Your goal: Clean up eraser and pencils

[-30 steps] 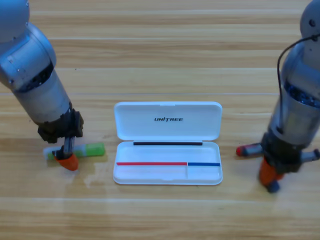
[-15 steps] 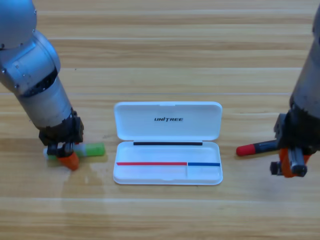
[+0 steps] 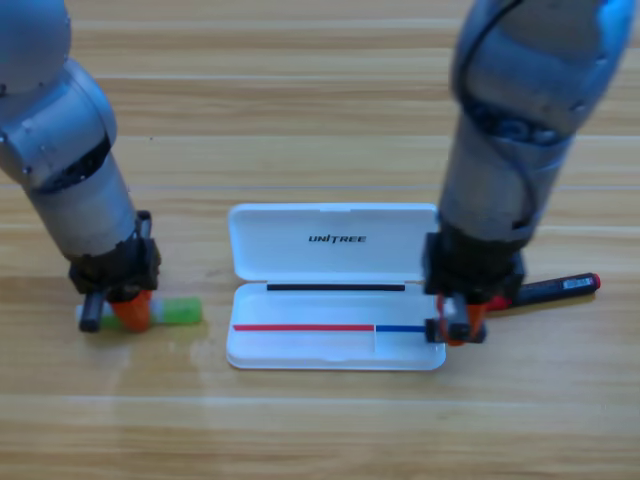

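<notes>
- The white case (image 3: 335, 290) lies open at the table's (image 3: 320, 90) centre, lid flat toward the far side.
- The right gripper (image 3: 458, 322) stands over the tray's right end, and its arm blocks approach from the far right.
- The pencil lies just right of the case, partly under that arm.
- The left gripper (image 3: 120, 312) stands on the green eraser (image 3: 175, 311), well left of the case.
- The tray's left and middle lie uncovered.
- Bare wood runs along the near edge and beyond the lid.
</notes>
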You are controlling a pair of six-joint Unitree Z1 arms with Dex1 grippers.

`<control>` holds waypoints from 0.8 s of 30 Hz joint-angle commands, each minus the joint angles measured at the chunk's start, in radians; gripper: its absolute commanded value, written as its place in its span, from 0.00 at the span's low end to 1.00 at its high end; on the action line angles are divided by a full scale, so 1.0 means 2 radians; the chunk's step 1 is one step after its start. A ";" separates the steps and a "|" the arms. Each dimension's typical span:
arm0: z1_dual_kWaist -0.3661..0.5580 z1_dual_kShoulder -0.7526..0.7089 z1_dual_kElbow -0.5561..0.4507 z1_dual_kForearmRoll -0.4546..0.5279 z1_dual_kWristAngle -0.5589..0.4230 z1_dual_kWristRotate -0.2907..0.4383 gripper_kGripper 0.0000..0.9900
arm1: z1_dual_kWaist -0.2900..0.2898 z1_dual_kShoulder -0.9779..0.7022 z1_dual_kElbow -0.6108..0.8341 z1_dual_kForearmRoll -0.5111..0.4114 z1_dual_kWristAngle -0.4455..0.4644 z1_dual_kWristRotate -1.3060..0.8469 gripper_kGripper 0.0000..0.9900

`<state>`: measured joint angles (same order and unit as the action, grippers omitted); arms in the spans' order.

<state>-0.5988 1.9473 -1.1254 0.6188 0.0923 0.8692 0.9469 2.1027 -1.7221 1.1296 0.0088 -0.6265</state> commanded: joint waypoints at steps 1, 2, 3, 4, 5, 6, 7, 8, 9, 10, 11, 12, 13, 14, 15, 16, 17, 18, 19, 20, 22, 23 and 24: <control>0.009 -0.028 -0.029 0.051 0.003 0.006 0.00 | 0.014 0.059 -0.023 0.008 0.010 -0.007 0.00; 0.009 -0.035 -0.033 0.061 0.003 0.006 0.00 | 0.014 0.065 -0.028 0.008 0.010 -0.008 0.00; 0.009 -0.042 -0.039 0.071 0.003 0.005 0.00 | 0.014 0.069 -0.033 0.008 0.010 -0.008 0.00; 0.009 -0.049 -0.043 0.079 0.003 0.005 0.00 | 0.014 0.074 -0.039 0.008 0.010 -0.008 0.00; 0.009 -0.056 -0.048 0.086 0.003 0.005 0.00 | 0.014 0.079 -0.044 0.008 0.010 -0.008 0.00; 0.009 -0.062 -0.052 0.093 0.003 0.005 0.00 | 0.014 0.084 -0.049 0.008 0.010 -0.008 0.00; 0.009 -0.068 -0.059 0.102 0.002 0.005 0.00 | 0.014 0.088 -0.053 0.008 0.010 -0.008 0.00; 0.009 -0.073 -0.065 0.111 0.002 0.005 0.00 | 0.014 0.093 -0.058 0.008 0.010 -0.008 0.00; 0.009 -0.077 -0.073 0.120 0.003 0.004 0.00 | 0.014 0.097 -0.061 0.008 0.010 -0.009 0.00; 0.009 -0.081 -0.079 0.127 0.002 0.003 0.00 | 0.014 0.101 -0.064 0.008 0.010 -0.009 0.00; 0.009 -0.084 -0.085 0.134 0.002 0.003 0.00 | 0.013 0.105 -0.067 0.008 0.010 -0.009 0.00; 0.009 -0.087 -0.090 0.140 0.002 0.002 0.00 | 0.012 0.107 -0.070 0.008 0.010 -0.010 0.00; 0.009 -0.091 -0.094 0.145 0.002 0.000 0.00 | 0.011 0.109 -0.072 0.008 0.009 -0.010 0.00; 0.009 -0.093 -0.099 0.151 0.002 0.000 0.00 | 0.011 0.111 -0.073 0.008 0.009 -0.010 0.00; 0.008 -0.095 -0.104 0.155 0.001 -0.002 0.00 | 0.010 0.113 -0.074 0.007 0.009 -0.011 0.00; 0.007 -0.098 -0.107 0.159 0.001 -0.003 0.00 | 0.009 0.114 -0.075 0.007 0.008 -0.011 0.00; 0.005 -0.099 -0.111 0.164 0.000 -0.004 0.00 | 0.007 0.116 -0.075 0.007 0.007 -0.011 0.00; 0.003 -0.101 -0.114 0.168 0.000 -0.005 0.00 | 0.007 0.118 -0.075 0.007 0.006 -0.011 0.00; 0.000 -0.102 -0.118 0.171 -0.001 -0.006 0.00 | 0.005 0.118 -0.075 0.007 0.003 -0.011 0.00; -0.002 -0.102 -0.119 0.173 0.000 -0.007 0.00 | 0.004 0.119 -0.075 0.006 0.001 -0.011 0.00; -0.005 -0.103 -0.124 0.178 -0.001 -0.009 0.00 | 0.001 0.120 -0.075 0.005 -0.004 -0.011 0.00; -0.007 -0.103 -0.125 0.179 0.000 -0.010 0.00 | 0.000 0.120 -0.075 0.004 -0.007 -0.011 0.00; -0.007 -0.102 -0.126 0.180 -0.001 -0.010 0.00 | -0.003 0.120 -0.075 0.004 -0.008 -0.011 0.00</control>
<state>-0.5979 1.7530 -1.3698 0.9562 0.0923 0.8639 0.9505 2.2879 -1.8724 1.1296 0.0076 -0.6441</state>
